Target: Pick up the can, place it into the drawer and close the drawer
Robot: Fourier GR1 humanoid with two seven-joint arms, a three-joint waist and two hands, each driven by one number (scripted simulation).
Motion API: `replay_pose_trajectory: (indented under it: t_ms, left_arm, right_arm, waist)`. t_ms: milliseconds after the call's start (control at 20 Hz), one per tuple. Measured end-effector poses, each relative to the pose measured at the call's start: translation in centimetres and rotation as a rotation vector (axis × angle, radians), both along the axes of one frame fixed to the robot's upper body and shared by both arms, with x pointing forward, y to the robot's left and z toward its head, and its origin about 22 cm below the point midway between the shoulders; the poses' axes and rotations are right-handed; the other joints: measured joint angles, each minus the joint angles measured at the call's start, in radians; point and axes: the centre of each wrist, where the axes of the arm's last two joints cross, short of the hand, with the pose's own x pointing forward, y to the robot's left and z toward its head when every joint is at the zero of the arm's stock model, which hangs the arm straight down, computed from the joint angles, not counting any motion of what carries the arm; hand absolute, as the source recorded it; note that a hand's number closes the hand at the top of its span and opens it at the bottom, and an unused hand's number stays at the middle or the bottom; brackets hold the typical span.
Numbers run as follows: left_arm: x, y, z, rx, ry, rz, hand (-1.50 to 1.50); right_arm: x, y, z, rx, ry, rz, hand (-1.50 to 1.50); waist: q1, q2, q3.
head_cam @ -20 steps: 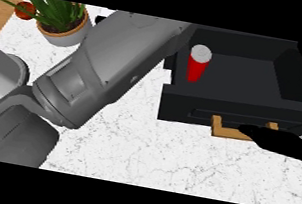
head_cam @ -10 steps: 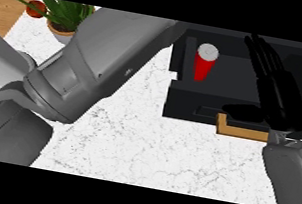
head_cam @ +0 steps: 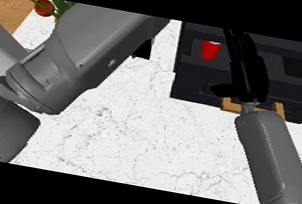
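The red can (head_cam: 210, 50) stands upright inside the open black drawer (head_cam: 300, 102) at the upper right. My right hand (head_cam: 246, 72) lies over the drawer just right of the can, fingers straight and pointing away from me, thumb near the drawer's front wall; it holds nothing. Its grey forearm comes in from the lower right. My left forearm fills the left of the head view. A small black box shows past the forearm's edge, left of the drawer; my left hand is hidden.
A potted plant with a red ball (head_cam: 45, 5) stands at the upper left corner. The white marble counter (head_cam: 155, 135) stretches between my two arms. Wood shows at the far left, and the drawer's front has a wooden handle.
My right forearm has come further in and the hand has slid left over the drawer, closer to the can. The can and drawer now sit higher in the view.
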Motion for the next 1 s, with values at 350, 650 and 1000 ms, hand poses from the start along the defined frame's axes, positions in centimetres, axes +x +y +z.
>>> replay_pose_trajectory:
  t_ms: [350,650,1000]
  left_arm:
    - [0.6,2.9,-0.1,0.005,0.007,0.0,-1.5]
    - [0.7,4.8,-0.5,0.007,0.017,-0.003,-1.5]
    - [0.4,6.5,-0.8,0.007,0.027,-0.011,-1.5]
  right_arm:
    - [3.4,0.0,-0.1,-0.015,-0.088,-0.092,-1.5]
    - [5.6,1.1,1.2,-0.032,-0.139,-0.126,-1.5]
    - [7.2,1.0,2.8,-0.056,-0.137,-0.144,-1.5]
  waist:
    - [0.029,-0.001,0.0]
    - [0.048,-0.001,-0.001]
    - [0.068,0.007,0.002]
